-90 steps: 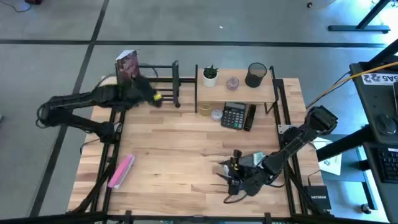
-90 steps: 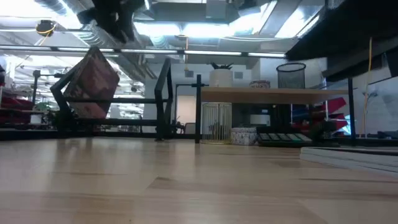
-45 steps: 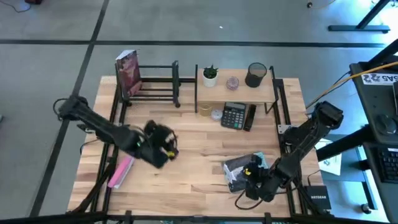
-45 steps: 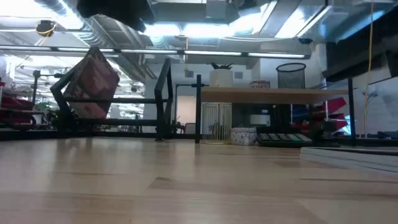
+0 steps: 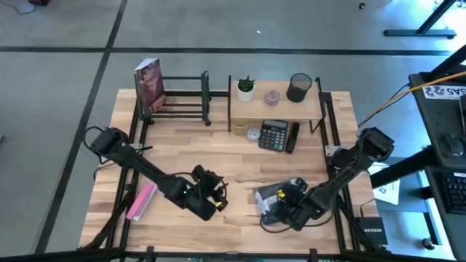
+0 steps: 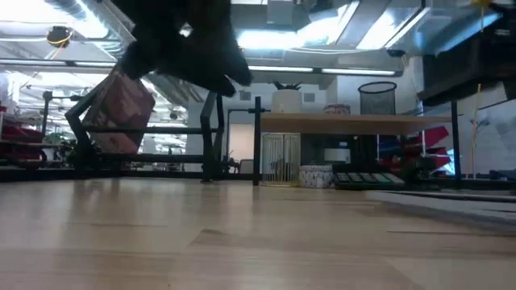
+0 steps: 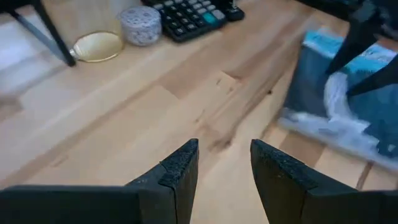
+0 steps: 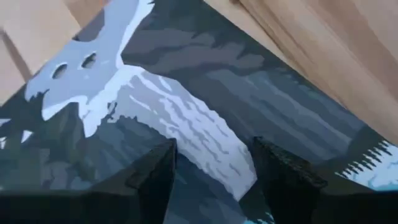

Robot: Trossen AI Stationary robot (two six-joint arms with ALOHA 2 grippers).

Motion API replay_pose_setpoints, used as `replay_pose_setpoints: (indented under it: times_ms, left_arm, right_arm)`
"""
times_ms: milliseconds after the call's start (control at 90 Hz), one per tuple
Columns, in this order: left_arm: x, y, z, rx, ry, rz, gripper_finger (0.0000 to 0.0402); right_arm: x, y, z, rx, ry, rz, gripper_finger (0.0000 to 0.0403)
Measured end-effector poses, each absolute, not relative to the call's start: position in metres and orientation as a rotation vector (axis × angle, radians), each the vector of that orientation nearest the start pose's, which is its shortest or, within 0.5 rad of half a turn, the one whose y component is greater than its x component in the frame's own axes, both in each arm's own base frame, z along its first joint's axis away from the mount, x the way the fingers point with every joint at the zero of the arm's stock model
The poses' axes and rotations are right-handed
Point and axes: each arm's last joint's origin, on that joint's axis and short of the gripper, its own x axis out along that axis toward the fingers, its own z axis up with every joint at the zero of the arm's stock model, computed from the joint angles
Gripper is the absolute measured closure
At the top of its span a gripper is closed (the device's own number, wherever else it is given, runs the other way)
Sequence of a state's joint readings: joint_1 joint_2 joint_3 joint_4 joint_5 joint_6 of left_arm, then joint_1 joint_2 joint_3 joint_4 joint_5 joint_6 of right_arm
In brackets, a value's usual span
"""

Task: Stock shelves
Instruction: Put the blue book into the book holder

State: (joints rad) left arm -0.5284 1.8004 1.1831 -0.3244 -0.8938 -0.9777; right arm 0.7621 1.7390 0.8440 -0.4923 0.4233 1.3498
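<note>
Currently the left tool [image 5: 217,195] hangs over the near middle of the table [image 5: 218,156], its two fingers [image 7: 177,174] parted with bare wood showing between them, grasping nothing. Just to its right, the right tool [image 5: 271,209] is down at a dark blue-grey book [image 5: 275,198] with a pale jagged cover design, which lies flat on the table near the right front; in the right wrist view the fingers [image 8: 152,177] stand spread over the cover, and I cannot tell whether they touch it. At the far left of the table stands the low black metal-bar rack [image 5: 182,98], with a reddish book [image 5: 149,84] propped upright and leaning at its left end. Beside it on the right is the small two-level wooden shelf [image 5: 309,108] on thin black posts: its top board carries a small potted plant [image 5: 246,88], a small round jar [image 5: 272,96] and a black mesh cup [image 5: 299,87], and at its lower level sit a calculator [image 5: 274,135], a gold-coloured round container [image 5: 239,128] and a small patterned tin [image 5: 253,134]. A pink book [image 5: 142,200] lies flat near the table's left front edge, well apart from both racks.
</note>
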Motion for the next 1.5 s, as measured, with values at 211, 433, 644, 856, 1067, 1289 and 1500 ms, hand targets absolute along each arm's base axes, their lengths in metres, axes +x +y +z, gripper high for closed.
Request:
replay_pose_setpoints:
  times_ms: [211,433,644,856,1067,1289,1500]
  left_arm:
    - [0.329,-0.163,0.201,-0.295,0.458,0.614,0.0273]
    - [0.329,-0.163,0.201,-0.295,0.458,0.614,0.0273]
    - [0.329,-0.163,0.201,-0.296,0.465,0.613,0.0273]
    - [0.331,-0.16,0.198,-0.323,0.479,0.618,0.0273]
    - [0.342,-0.141,0.178,-0.356,0.563,0.673,0.0273]
    - [0.363,-0.119,0.145,-0.435,0.7,0.633,0.0273]
    - [0.372,-0.124,0.131,-0.49,0.74,0.526,0.0273]
  right_arm:
    - [0.261,0.172,0.111,0.387,0.909,-0.298,0.0205]
    - [0.298,0.157,0.115,0.21,0.758,-0.037,0.0205]
    - [0.28,0.169,0.154,0.155,0.784,-0.038,0.0205]
    - [0.226,0.181,0.155,0.282,1.084,-0.199,0.0205]
    - [0.199,0.192,0.134,0.433,1.246,-0.264,0.0205]
    - [0.205,0.177,0.12,0.48,1.228,-0.306,0.0205]
    - [0.232,0.151,0.118,0.402,1.143,-0.285,0.0205]
